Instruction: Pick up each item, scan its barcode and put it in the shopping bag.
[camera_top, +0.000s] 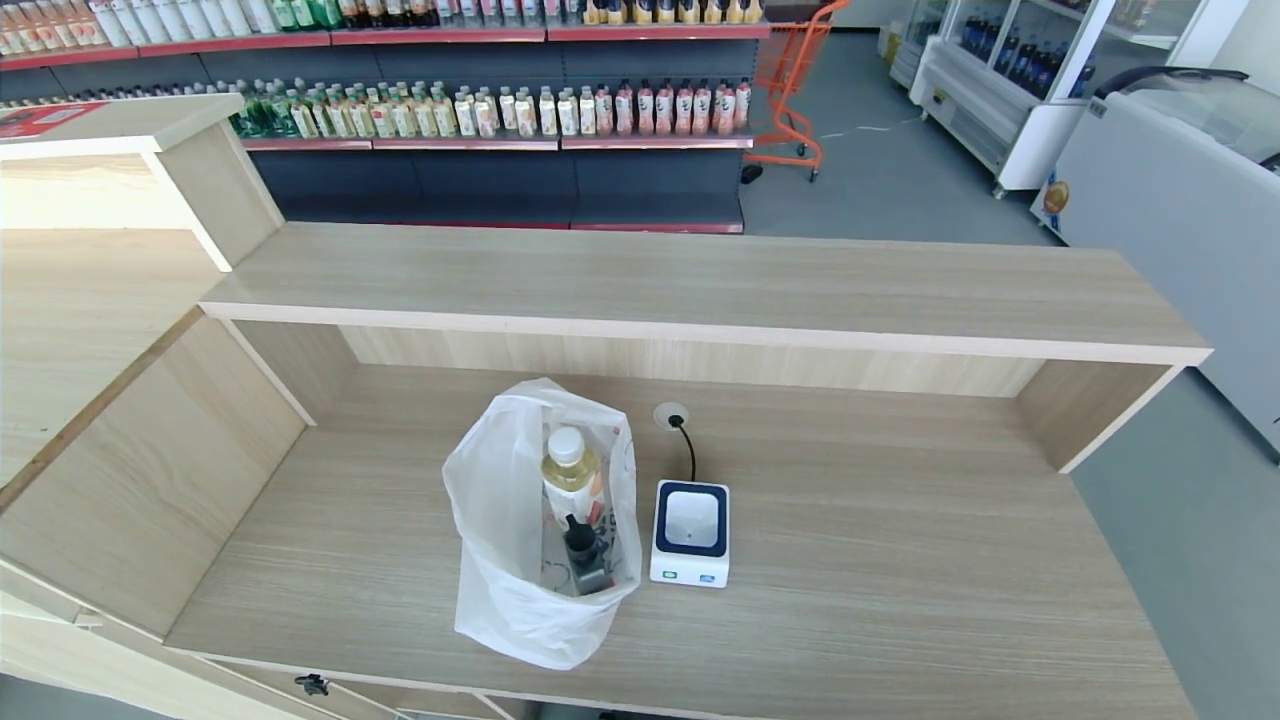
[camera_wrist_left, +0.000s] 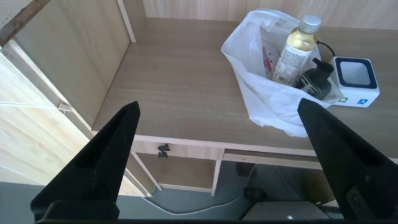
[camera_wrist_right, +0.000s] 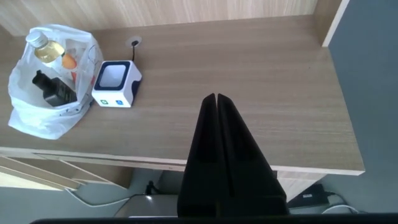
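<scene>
Plastic of the white shopping bag (camera_top: 520, 590) hides much of its load: a pale bottle (camera_top: 570, 470) stands inside beside a dark thing (camera_top: 583, 552) too obscured to identify. It sits on the wooden desk (camera_top: 900, 520), just beside the scanner (camera_top: 690, 535). The left hand (camera_wrist_left: 219, 109) is spread apart and the right hand (camera_wrist_right: 216, 99) is pressed together, both empty. Drink shelves (camera_top: 500, 110) stand behind.

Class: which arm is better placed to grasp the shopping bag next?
Left, probably: the left gripper is open, the right gripper shut, and the shopping bag sits left of the scanner.
</scene>
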